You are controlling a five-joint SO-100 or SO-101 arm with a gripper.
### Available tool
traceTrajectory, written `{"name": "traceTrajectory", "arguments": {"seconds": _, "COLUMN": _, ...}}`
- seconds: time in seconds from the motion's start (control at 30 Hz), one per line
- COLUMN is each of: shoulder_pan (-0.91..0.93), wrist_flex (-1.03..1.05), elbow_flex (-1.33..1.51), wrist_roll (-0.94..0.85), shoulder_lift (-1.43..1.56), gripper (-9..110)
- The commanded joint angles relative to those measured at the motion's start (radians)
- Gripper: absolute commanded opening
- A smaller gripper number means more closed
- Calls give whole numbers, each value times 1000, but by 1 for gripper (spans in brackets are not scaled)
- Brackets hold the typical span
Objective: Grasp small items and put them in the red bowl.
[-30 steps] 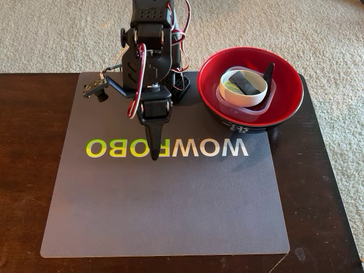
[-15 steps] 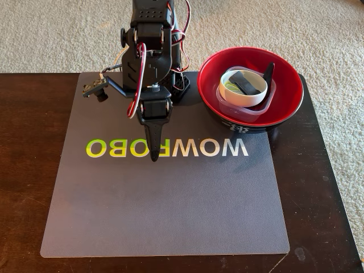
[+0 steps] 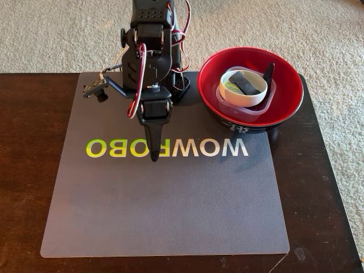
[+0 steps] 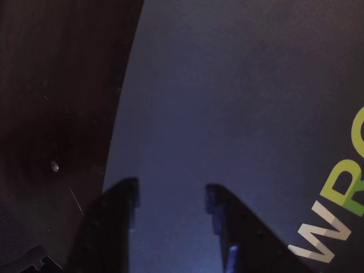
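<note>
A grey mat [image 3: 165, 205] is spread on the dark desk [image 3: 28, 170], and the red bowl [image 3: 287, 94] is set at its far right corner. Inside it the clear tub [image 3: 244, 111], white dish [image 3: 244, 94] and black clips [image 3: 245, 84] are stacked. The end effector [image 4: 170, 196], slightly left of centre in the fixed view, is seen parted and empty above the mat.

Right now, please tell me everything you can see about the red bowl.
The red bowl is large and round, glossy red inside and black outside with white marks low on its near wall. It stands upright at the mat's far right corner in the fixed view, partly on the mat and partly on the dark table. Inside lies a clear square tub holding a white round dish; a black clip lies across the dish and another leans beside it. Nothing else touches the bowl.
</note>
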Motion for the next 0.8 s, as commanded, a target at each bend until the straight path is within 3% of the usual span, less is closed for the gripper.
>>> {"name": "traceTrajectory", "arguments": {"seconds": 0.0, "shoulder_pan": -3, "wrist_flex": -15, "elbow_flex": -14, "wrist_roll": 9, "shoulder_lift": 0, "gripper": 16}}
{"name": "traceTrajectory", "arguments": {"seconds": 0.77, "shoulder_pan": -2, "wrist_flex": -18, "elbow_flex": -15, "wrist_roll": 23, "shoulder_lift": -8, "gripper": 16}}
